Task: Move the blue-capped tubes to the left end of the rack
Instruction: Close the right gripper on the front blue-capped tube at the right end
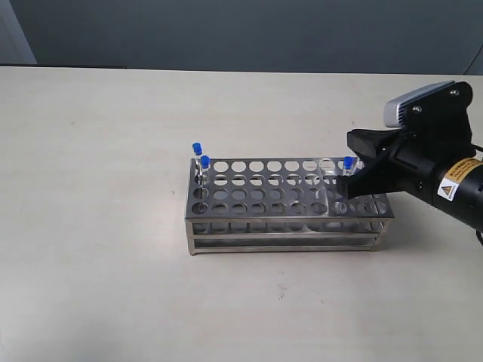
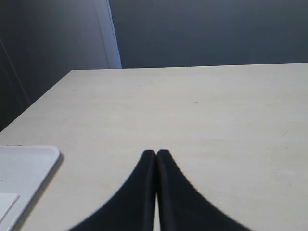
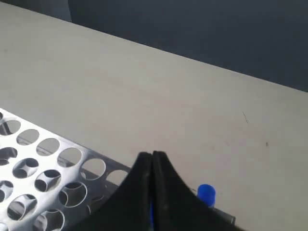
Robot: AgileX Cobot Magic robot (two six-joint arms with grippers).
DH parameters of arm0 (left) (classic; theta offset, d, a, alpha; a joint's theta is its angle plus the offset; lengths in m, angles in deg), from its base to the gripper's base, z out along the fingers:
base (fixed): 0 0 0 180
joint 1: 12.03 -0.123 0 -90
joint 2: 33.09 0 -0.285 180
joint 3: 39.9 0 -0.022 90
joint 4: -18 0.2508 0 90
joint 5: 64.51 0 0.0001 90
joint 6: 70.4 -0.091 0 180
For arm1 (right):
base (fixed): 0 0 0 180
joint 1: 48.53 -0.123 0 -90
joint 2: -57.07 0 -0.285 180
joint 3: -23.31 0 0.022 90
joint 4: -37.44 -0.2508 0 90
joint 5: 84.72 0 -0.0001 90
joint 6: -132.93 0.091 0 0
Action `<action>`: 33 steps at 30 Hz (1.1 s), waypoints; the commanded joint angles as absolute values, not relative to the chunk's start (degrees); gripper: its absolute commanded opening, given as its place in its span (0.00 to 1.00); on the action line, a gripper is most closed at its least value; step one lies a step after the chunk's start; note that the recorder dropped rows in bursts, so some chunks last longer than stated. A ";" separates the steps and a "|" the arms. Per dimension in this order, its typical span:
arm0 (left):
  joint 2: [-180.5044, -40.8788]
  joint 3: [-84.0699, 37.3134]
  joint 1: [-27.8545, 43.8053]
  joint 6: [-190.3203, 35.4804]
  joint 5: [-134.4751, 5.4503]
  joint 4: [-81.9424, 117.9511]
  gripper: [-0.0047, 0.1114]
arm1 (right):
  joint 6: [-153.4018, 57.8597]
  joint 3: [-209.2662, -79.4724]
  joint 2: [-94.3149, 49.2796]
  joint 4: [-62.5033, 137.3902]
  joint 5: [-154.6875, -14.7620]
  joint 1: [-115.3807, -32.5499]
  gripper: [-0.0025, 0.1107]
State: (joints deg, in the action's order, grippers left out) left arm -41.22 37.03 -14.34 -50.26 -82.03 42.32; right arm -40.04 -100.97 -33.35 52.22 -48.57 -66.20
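Note:
The steel rack stands mid-table. Two blue-capped tubes stand in holes at its left end. A third tube stands at the far right end, and its cap shows beside my right fingers. My right gripper hangs over the rack's right end with its fingers pressed together. A thin blue sliver shows between them, apparently the fourth tube's cap. My left gripper is shut and empty over bare table, away from the rack.
In the left wrist view a white tray lies at the table's edge beside the left gripper. A dark wall runs behind the table. Most of the rack's holes hold nothing.

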 commanded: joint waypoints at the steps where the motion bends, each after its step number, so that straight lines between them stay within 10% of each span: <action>1: -40.88 37.11 -14.47 -49.97 -81.93 42.33 0.04 | -39.80 -100.93 -32.49 52.13 -50.71 -65.81 0.01; 6: -40.88 37.11 -14.47 -49.97 -81.93 42.33 0.04 | -39.63 -100.93 -32.49 52.76 -51.10 -65.81 0.03; 13: -40.88 37.11 -14.47 -49.97 -81.93 42.33 0.04 | -39.53 -100.93 -32.49 52.91 -51.46 -65.81 0.38; 33: -40.88 37.11 -14.47 -49.97 -81.93 42.33 0.04 | -47.53 -105.81 -39.90 43.16 -48.88 -65.81 0.39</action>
State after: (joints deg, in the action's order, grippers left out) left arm -41.22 37.03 -14.34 -50.26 -82.03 42.32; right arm -46.74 -104.30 -38.62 43.50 -50.20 -66.20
